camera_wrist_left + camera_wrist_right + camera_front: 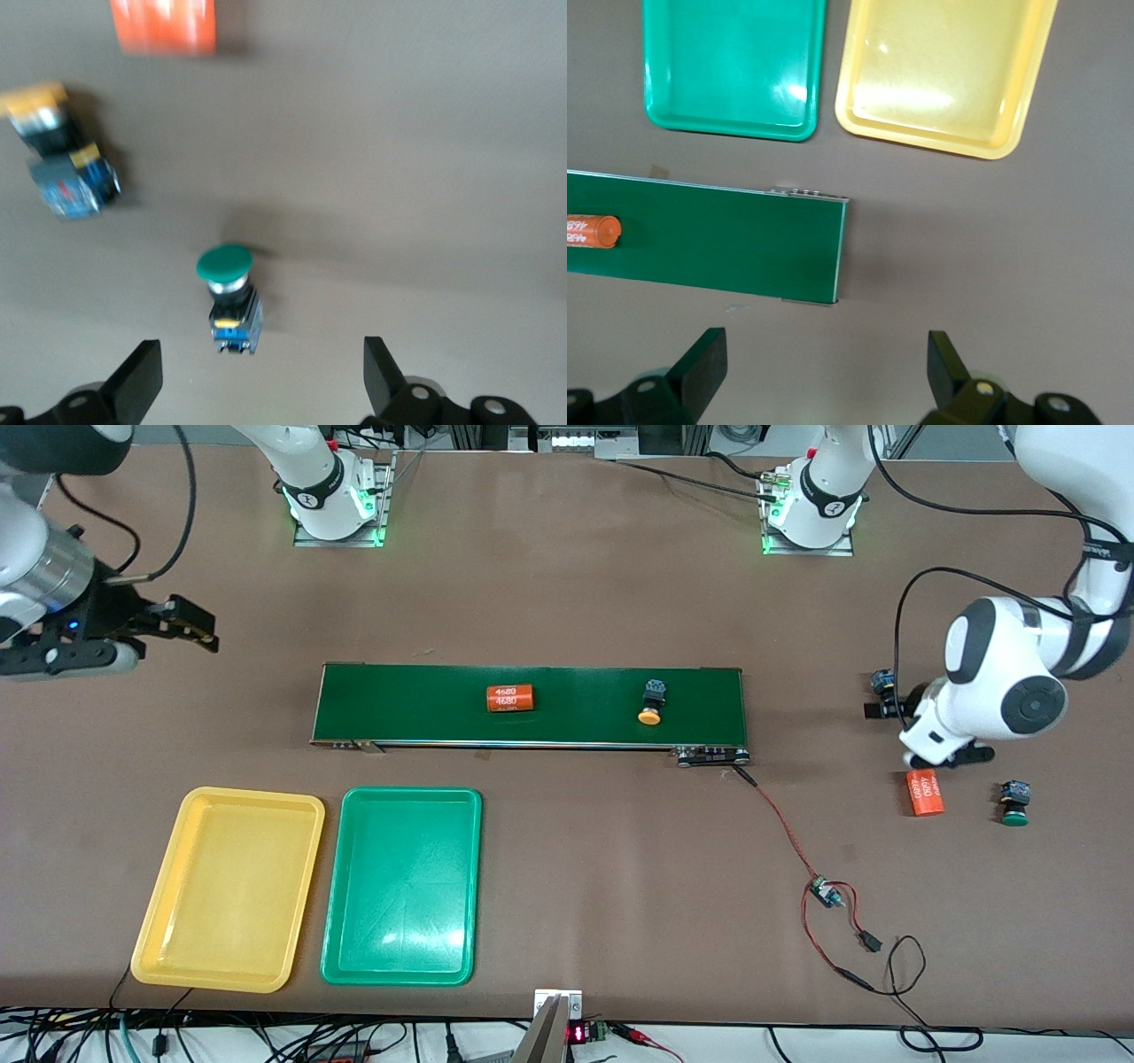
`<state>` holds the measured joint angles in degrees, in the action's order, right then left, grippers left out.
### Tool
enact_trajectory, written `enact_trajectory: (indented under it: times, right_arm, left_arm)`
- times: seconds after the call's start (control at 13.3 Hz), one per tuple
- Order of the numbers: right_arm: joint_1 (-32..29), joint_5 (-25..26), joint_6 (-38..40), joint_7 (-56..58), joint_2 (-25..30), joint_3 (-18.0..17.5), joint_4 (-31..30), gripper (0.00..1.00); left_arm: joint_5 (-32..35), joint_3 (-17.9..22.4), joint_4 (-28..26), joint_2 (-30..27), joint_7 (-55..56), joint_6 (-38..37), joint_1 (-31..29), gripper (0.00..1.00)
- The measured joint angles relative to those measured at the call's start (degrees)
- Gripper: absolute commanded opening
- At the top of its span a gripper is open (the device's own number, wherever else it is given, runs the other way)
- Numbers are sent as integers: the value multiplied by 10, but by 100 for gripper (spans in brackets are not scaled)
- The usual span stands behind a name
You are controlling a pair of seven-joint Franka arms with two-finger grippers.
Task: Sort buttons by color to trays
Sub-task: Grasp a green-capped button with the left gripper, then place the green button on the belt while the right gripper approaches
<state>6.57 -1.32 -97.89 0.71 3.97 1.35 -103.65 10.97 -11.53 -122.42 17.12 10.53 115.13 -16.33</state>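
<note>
Nearest the front camera sit the 2 trays, side by side at the right arm's end of the table – the yellow tray (229,888) and the green tray (401,886), both with nothing in them. Farther up toward the left arm's end, a green-capped button (1014,803) lies on the bare table (576,850), with an orange cylinder (924,793) printed "4680" beside it. The left gripper (262,376) hangs low over the table at this end, fingers spread wide apart with nothing between them, and its wrist view shows a 2nd green-capped button lying between the 2 fingers' line, cap pointing away from the gripper. That same view catches a yellow-capped button (58,150) off to one side – blurred, so its exact pose is hard to call. Next comes the long green conveyor belt (532,706): on it a 2nd orange cylinder (510,698) lies on its side, and another yellow-capped button (652,701) rests toward the left arm's end, cap facing the front camera. Up by the right arm's end, the right gripper (190,627) waits in the air over bare table near the belt's end, fingers held apart and holding nothing.
</note>
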Motion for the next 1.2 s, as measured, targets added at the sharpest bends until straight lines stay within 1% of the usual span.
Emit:
enact_trajectory:
  times: [0.15,0.3,0.38,0.45,0.53,0.6,0.68,0.83,0.98,1.13,1.2]
  right_arm:
    - [0,0,-46,-14,55,-16,-84,100]
    - [0,0,-86,-20,97,-22,-153,100]
    - [0,0,-109,-24,115,-23,-185,100]
    - [0,-1,-130,-37,130,-31,-213,100]
    - [0,-1,-146,-61,141,-46,-234,100]
    - [-1,-1,-159,-91,148,-71,-247,100]
    - [-4,-1,-167,-124,150,-101,-252,100]
    - [-12,-1,-179,-191,150,-168,-255,100]
    - [-18,-1,-195,-244,147,-223,-258,100]
    - [-21,-1,-214,-274,140,-254,-262,100]
    - [-22,-2,-223,-283,133,-264,-263,100]
  left_arm:
    - [0,19,-44,-5,-26,35,1,100]
    - [0,43,-67,-3,-58,68,1,100]
    - [0,50,-79,0,-65,81,1,96]
    - [0,53,-91,5,-67,94,1,74]
    - [0,53,-101,11,-67,108,1,55]
    - [0,53,-107,17,-67,118,2,44]
    - [0,53,-108,21,-67,123,2,37]
    - [0,54,-108,22,-67,126,2,16]
    - [0,54,-102,19,-67,127,3,10]
    - [0,51,-86,8,-67,108,10,9]
    - [-2,48,-71,1,-67,79,19,9]
